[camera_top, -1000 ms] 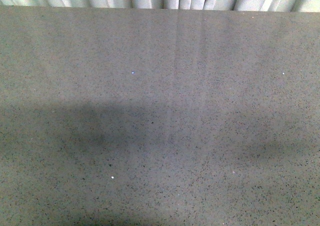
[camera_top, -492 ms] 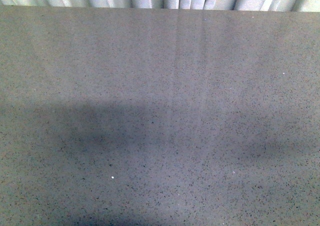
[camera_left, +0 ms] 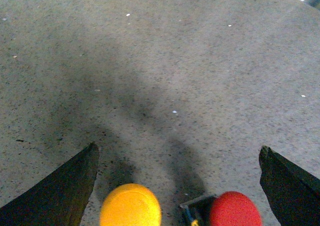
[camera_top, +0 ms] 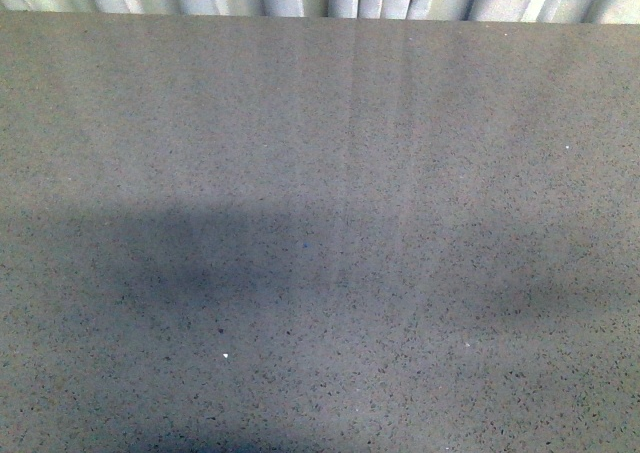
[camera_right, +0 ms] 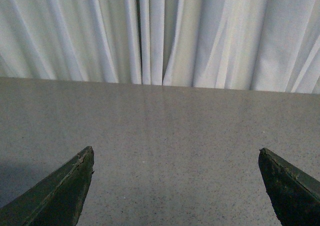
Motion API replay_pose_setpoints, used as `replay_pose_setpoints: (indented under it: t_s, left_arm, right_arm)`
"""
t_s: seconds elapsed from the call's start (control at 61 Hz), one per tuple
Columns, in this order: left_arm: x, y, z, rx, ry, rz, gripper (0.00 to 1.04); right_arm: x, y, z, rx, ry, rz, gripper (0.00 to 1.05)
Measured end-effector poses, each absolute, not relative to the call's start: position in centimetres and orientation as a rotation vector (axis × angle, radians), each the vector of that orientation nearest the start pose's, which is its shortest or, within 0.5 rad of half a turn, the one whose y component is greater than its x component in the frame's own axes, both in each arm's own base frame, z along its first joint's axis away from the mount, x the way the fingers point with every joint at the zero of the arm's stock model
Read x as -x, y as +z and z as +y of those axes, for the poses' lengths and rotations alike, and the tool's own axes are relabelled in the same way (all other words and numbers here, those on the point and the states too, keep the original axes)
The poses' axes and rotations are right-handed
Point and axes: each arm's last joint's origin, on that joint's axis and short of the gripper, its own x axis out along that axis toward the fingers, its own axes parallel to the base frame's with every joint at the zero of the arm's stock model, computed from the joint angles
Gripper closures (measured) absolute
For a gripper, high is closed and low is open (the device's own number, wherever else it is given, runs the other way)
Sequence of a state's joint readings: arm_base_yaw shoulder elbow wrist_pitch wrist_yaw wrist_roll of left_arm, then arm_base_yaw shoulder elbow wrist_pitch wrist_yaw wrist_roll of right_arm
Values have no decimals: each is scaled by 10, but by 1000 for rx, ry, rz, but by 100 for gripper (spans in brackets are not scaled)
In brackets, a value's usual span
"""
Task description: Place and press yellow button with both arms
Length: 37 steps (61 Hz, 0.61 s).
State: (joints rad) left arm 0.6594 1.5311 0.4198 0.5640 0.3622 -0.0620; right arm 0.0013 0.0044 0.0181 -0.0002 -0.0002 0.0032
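Observation:
In the left wrist view the yellow button (camera_left: pixel 130 205) shows its round yellow-orange cap at the frame's edge, on the grey table, between the two black fingers. My left gripper (camera_left: pixel 177 153) is open and hangs above it, empty. A red button (camera_left: pixel 235 209) with a dark body sits beside the yellow one, also between the fingers. My right gripper (camera_right: pixel 176 155) is open and empty over bare table, facing the curtain. Neither arm nor any button shows in the front view.
The speckled grey table (camera_top: pixel 320 223) fills the front view, with arm shadows on its near left part. A white pleated curtain (camera_right: pixel 160 34) hangs behind the table's far edge (camera_top: pixel 320 17).

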Motion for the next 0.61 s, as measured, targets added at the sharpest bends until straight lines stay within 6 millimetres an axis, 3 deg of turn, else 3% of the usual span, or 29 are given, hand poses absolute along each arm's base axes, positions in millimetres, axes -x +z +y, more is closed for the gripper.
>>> replay_pose_setpoints:
  t_s: [0.18, 0.607]
  left_arm:
    - [-207, 107, 159, 350, 353, 498, 9]
    - [-204, 85, 169, 346, 419, 519, 9]
  right_arm:
    - [-97, 169, 0, -3, 2, -14, 9]
    - [-97, 169, 0, -3, 2, -14, 9]
